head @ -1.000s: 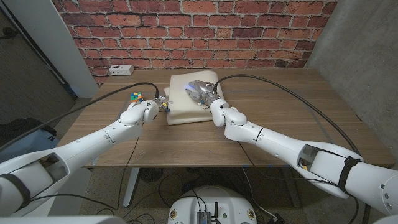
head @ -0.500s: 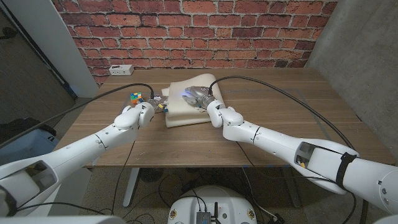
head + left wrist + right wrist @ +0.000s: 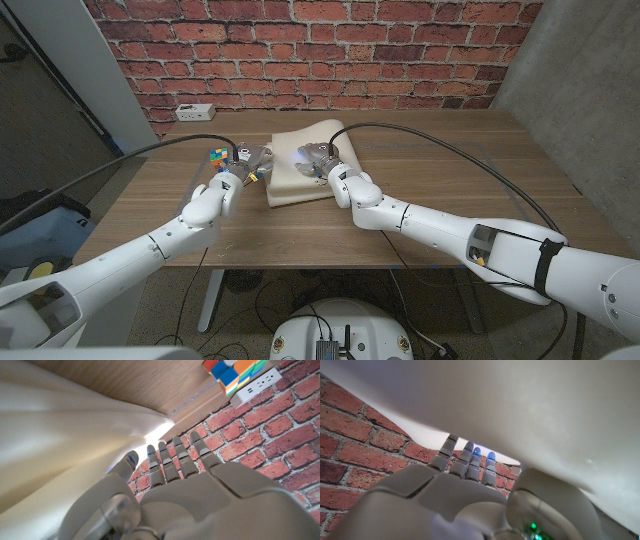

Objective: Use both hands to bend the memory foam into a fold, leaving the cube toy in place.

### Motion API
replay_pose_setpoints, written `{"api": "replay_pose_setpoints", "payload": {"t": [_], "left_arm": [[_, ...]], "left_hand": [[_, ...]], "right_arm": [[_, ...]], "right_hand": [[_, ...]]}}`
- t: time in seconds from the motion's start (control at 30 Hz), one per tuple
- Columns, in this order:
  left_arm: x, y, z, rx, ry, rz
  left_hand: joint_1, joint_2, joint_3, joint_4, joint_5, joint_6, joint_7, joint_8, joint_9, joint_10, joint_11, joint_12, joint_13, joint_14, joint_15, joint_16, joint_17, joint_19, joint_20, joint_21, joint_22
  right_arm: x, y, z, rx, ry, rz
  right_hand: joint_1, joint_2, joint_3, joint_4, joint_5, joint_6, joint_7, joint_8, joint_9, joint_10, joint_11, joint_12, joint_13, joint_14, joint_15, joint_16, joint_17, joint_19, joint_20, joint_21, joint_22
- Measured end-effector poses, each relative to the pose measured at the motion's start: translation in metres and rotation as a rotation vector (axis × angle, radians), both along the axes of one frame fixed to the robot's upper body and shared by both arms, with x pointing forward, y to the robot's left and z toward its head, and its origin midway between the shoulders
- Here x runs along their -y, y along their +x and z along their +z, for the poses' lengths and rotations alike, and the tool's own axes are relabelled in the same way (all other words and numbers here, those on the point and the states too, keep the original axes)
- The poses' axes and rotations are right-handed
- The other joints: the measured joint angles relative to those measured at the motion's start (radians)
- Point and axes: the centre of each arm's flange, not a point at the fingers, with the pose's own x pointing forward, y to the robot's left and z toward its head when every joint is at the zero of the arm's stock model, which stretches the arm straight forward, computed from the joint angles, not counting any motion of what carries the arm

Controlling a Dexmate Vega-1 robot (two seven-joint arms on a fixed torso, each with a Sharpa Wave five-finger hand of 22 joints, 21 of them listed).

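The cream rectangular memory foam pad lies on the wooden tabletop, long axis running away from the robot. The left hand sits at its left edge, the right hand on its near middle, so the foam lies between and just ahead of both. Both wrist views show fingers extended against foam; whether either actually grips it, I cannot tell. The multicoloured cube toy stands just left of the left hand, close enough to be knocked, I judge.

The cream memory foam lies folded over mid-table; the multicoloured cube toy sits just left of it.
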Motion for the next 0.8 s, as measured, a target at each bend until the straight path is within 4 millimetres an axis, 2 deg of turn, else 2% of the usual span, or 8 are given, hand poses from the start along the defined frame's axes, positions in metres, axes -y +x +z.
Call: {"api": "replay_pose_setpoints", "payload": {"t": [0.13,0.3,0.53,0.67,0.8], "left_arm": [[-0.004,-0.004,-0.005,0.087,-0.026,-0.004],[-0.006,-0.007,-0.009,0.188,-0.069,-0.04],[-0.008,-0.019,-0.009,0.353,-0.167,-0.139],[-0.011,-0.027,-0.007,0.438,-0.247,-0.211],[-0.016,-0.033,-0.008,0.477,-0.339,-0.267]], "left_hand": [[0.005,0.005,-0.003,-0.005,0.0,0.11,0.028,0.021,0.003,0.125,0.004,0.043,0.019,0.124,-0.006,0.052,0.018,0.076,0.0,0.029,0.004],[0.008,0.008,-0.007,-0.009,0.0,0.131,0.033,0.025,0.008,0.152,0.007,0.051,0.027,0.151,-0.014,0.064,0.026,0.098,-0.013,0.032,0.005],[0.008,0.008,-0.013,-0.003,0.0,0.054,0.019,-0.016,0.008,0.105,0.018,0.035,0.036,0.145,-0.008,0.064,0.035,0.099,-0.014,0.032,0.005],[0.003,0.003,-0.008,0.001,0.0,-0.015,0.006,-0.049,0.005,0.035,0.023,-0.001,0.04,0.079,-0.005,0.028,0.028,0.077,0.0,0.032,0.004],[-0.005,-0.005,-0.008,0.001,0.0,-0.051,-0.004,-0.057,0.005,-0.004,0.035,-0.024,0.038,0.041,-0.001,0.004,0.019,0.064,0.002,0.032,0.004]], "right_arm": [[0.0,0.0,-0.002,0.01,-0.027,-0.021],[0.0,0.0,-0.005,0.018,-0.052,-0.043],[0.002,0.0,-0.008,0.025,-0.071,-0.062],[0.002,-0.001,-0.01,0.028,-0.072,-0.066],[0.004,-0.003,-0.009,0.033,-0.066,-0.069]], "right_hand": [[0.003,-0.003,-0.004,-0.004,0.0,-0.005,0.006,0.0,0.0,-0.001,-0.002,0.0,0.0,0.0,-0.001,0.0,0.0,0.002,-0.002,-0.001,0.0],[0.007,-0.007,-0.012,-0.012,0.0,-0.009,0.009,0.0,0.0,-0.014,0.001,-0.004,0.0,-0.021,-0.003,0.0,-0.005,0.003,-0.004,-0.002,0.0],[0.01,-0.01,-0.017,-0.017,0.0,-0.016,0.005,0.0,0.0,-0.026,-0.002,-0.004,0.0,-0.031,-0.006,0.0,-0.005,0.003,-0.004,-0.009,-0.001],[0.01,-0.01,-0.018,-0.018,0.0,-0.016,0.005,0.0,0.0,-0.026,-0.002,-0.004,0.0,-0.035,-0.001,0.0,-0.005,0.003,-0.004,-0.009,-0.001],[0.01,-0.01,-0.018,-0.018,0.0,-0.016,0.005,0.004,0.0,-0.026,-0.002,-0.004,0.003,-0.036,0.0,0.0,-0.004,0.003,-0.004,-0.013,-0.001]]}}
